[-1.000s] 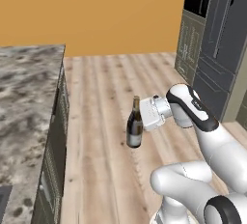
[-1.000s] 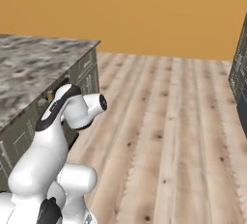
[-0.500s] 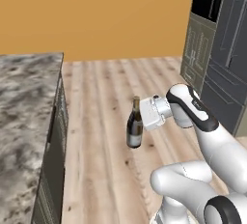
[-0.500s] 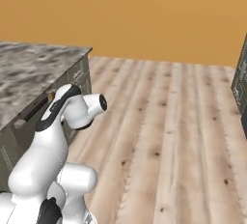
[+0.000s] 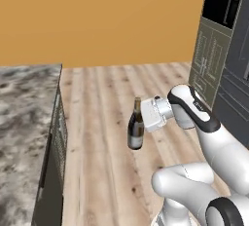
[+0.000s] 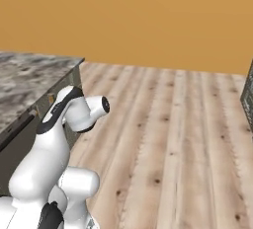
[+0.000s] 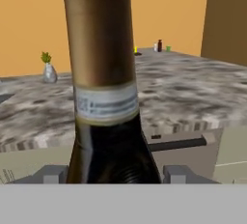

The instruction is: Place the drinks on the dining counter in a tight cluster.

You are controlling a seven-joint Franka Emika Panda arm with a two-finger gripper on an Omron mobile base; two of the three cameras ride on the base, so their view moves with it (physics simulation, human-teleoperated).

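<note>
A dark wine bottle [image 5: 135, 130] with a pale label hangs upright above the wooden floor, and my gripper [image 5: 139, 119] is shut on it just below the neck. In the hand view the bottle's neck [image 7: 102, 68] rises between my fingertips [image 7: 179, 174]. Far off on a marbled top stand a maroon bottle [image 7: 159, 45] and, beside it, a small clear bottle [image 7: 155, 47]. The dining counter is in view.
A marbled counter [image 5: 24, 122] with cabinet drawers runs along the left, its corner [image 6: 74, 62] close to my arm. Tall dark cabinets [image 5: 223, 54] stand at the right. A green cup [image 7: 168, 49], a yellow cup [image 7: 135, 50] and a vase [image 7: 48, 72] sit on the marbled top.
The whole picture has shifted, so the base has moved: the counter slid left and the tall cabinets drew nearer. The bottle stays in my grip in the same pose.
</note>
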